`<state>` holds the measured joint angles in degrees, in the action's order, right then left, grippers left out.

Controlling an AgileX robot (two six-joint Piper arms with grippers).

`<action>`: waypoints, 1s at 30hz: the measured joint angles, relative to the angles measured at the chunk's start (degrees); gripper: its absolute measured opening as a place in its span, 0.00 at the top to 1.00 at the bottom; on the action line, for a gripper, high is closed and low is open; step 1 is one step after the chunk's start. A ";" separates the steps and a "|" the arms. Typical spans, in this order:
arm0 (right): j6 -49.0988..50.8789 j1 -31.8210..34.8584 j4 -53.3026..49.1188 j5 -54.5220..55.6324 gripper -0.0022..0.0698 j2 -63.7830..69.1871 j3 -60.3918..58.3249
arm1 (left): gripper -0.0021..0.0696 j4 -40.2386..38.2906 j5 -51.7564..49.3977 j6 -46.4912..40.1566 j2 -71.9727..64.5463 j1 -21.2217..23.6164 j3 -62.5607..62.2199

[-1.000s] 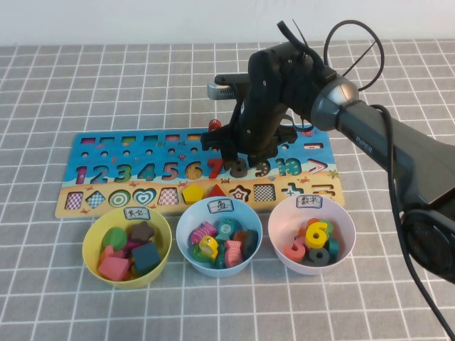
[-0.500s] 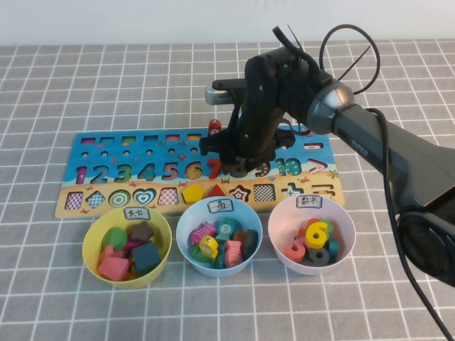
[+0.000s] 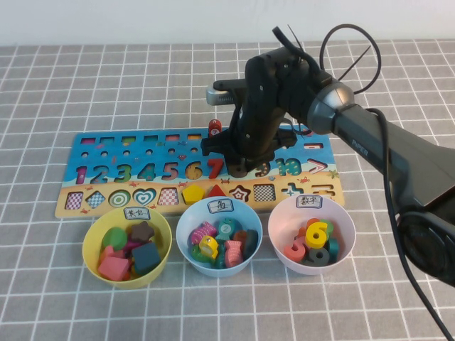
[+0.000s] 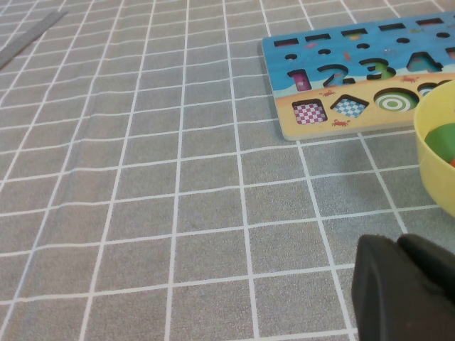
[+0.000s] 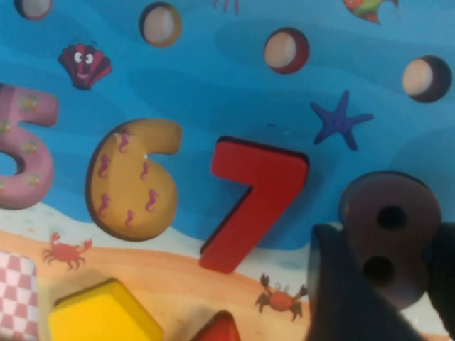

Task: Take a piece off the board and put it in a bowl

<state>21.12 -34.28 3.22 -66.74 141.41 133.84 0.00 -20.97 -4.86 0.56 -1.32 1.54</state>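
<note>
So the right claw (image 3: 238,167) sits down on the board (image 3: 142,160) near the middle of the high view, right at the 8 spot in the number row. From the right wrist view its dark fingers (image 5: 348,291) are clamped on either side of the piece (image 5: 389,234), the grey-brown 8, which looks tilted up a bit out of its slot rather than lying flat. The red 7 (image 5: 252,202) sits just beside it, also a little crooked in its cut-out, and the yellow-brown 6 (image 5: 135,177) is next along.

The board runs across the centre of the high view on the grey checked tabletop (image 3: 106,78). Below it, along the lower part of the frame, are three bowls in a row: a yellow bowl (image 3: 91,241) at lower left full of shape blocks, a light blue bowl (image 3: 183,229) in the middle, and the pink bowl (image 3: 281,222) at lower right, with a white label on its rim and a few coloured numerals inside. The pink bowl is below and a bit right of the held 8.

The left claw (image 4: 405,288) shows only in the left wrist view, low over bare tabletop near the board's end and the yellow bowl's rim. It's closed.
</note>
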 joint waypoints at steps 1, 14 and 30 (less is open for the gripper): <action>0.00 0.00 0.00 0.00 0.64 0.00 0.00 | 0.98 0.00 0.00 0.00 0.00 0.00 0.00; 0.00 0.00 -0.58 -0.48 0.66 0.00 0.00 | 0.98 0.00 0.00 0.00 0.00 0.00 0.00; 0.00 -0.16 -2.42 -4.12 0.66 -7.69 0.00 | 0.98 0.00 0.00 0.00 0.00 0.00 0.00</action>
<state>21.12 -34.44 0.79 -70.85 133.72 133.84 0.00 -20.97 -4.86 0.56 -1.32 1.54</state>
